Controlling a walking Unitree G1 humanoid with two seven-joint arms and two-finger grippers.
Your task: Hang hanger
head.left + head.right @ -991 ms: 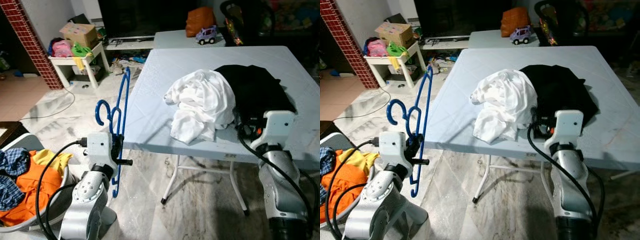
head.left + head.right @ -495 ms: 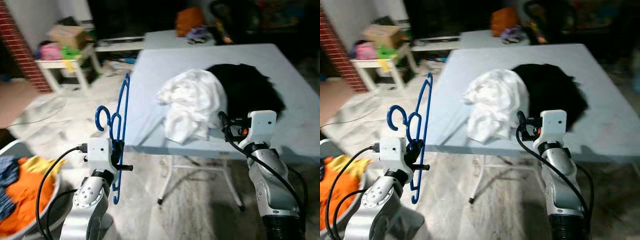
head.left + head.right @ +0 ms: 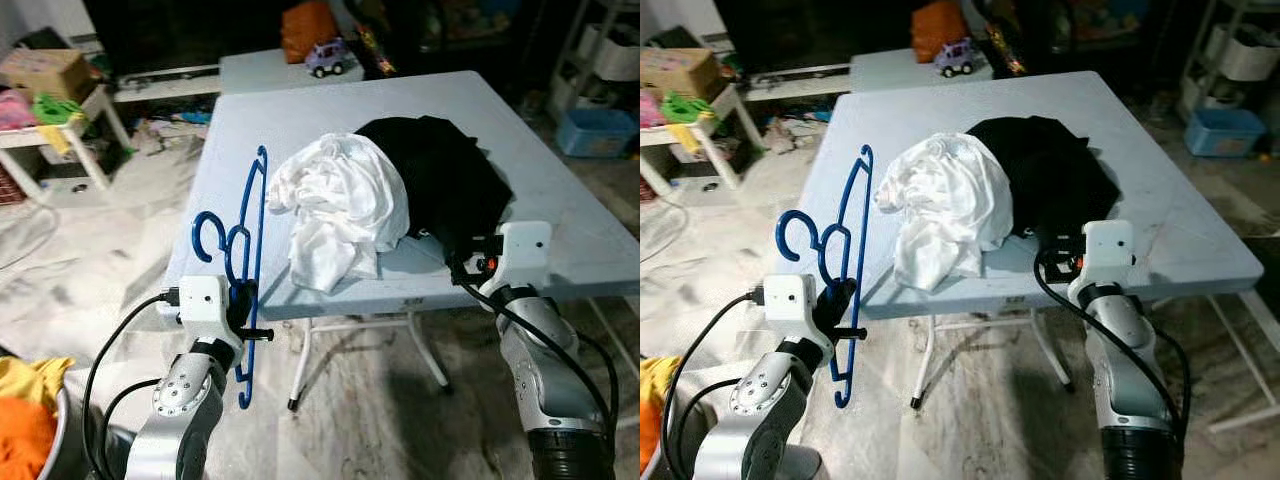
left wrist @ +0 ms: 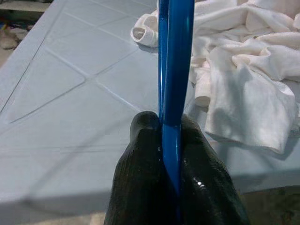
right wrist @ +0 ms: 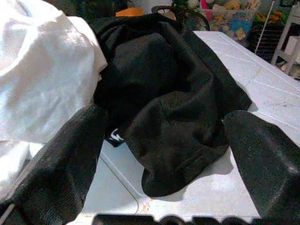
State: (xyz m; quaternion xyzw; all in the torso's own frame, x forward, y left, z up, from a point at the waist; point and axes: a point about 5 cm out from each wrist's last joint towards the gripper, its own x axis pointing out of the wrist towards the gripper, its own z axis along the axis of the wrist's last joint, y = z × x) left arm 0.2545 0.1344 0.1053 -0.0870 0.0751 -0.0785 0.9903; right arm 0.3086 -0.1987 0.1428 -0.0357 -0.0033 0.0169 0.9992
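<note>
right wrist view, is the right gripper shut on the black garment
No, the right gripper is open, its fingers spread wide apart with the crumpled black cloth garment lying on the table between and beyond them, ungrasped.

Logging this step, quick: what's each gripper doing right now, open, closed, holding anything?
Left gripper: shut on the blue hanger, held upright beside the table.
Right gripper: open, holding nothing, at the table edge facing the black garment.

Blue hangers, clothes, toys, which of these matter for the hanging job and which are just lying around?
For the job: blue hangers, clamped in the left pincer; white garment; black garment; right pincer, open by the black garment.

Lying about: toy car; orange bag; cardboard box.
</note>
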